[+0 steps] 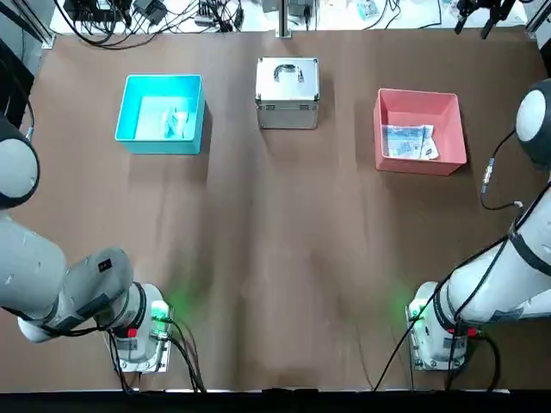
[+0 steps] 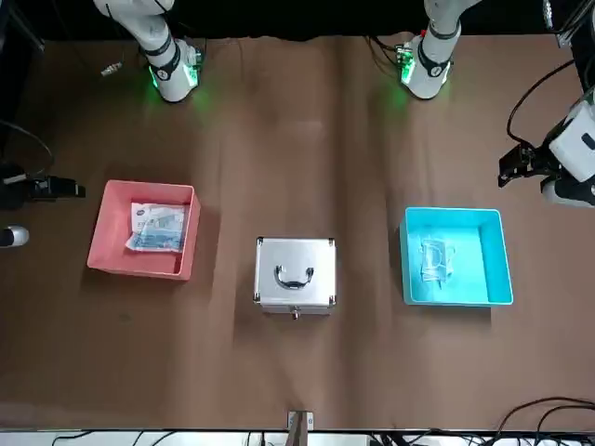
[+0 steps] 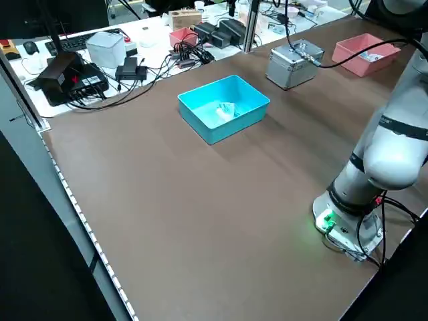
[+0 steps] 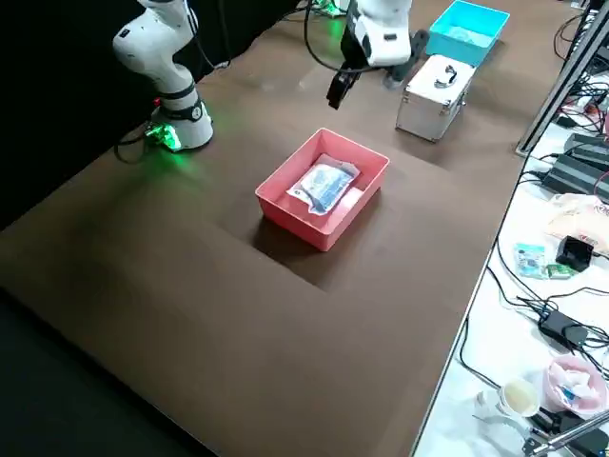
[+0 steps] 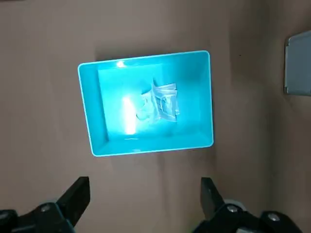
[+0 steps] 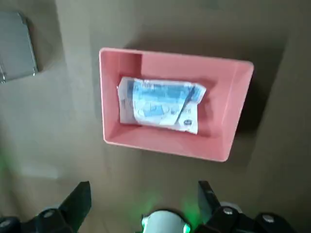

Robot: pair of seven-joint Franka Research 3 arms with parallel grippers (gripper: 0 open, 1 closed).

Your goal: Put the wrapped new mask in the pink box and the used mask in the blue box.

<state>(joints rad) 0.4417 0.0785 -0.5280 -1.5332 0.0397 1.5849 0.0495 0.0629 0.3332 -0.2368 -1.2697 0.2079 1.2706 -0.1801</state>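
Though print's unreadable, wrapped new mask (image 6: 160,104) lies in pink box (image 6: 233,116).

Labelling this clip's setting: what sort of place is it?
Most likely a robotics lab workbench: a brown table with the pink box and blue box, edged with cables and power adapters. Both open grippers, left and right, hang empty.

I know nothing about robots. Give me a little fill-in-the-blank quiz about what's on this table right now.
1. The wrapped new mask lies inside the ___ box.
2. The used mask lies inside the ___ box.
3. Between the pink box and the blue box stands a silver metal ___ with a handle.
4. Both tools, left tool and right tool, are ___ and hold nothing.

Missing words: pink; blue; case; open
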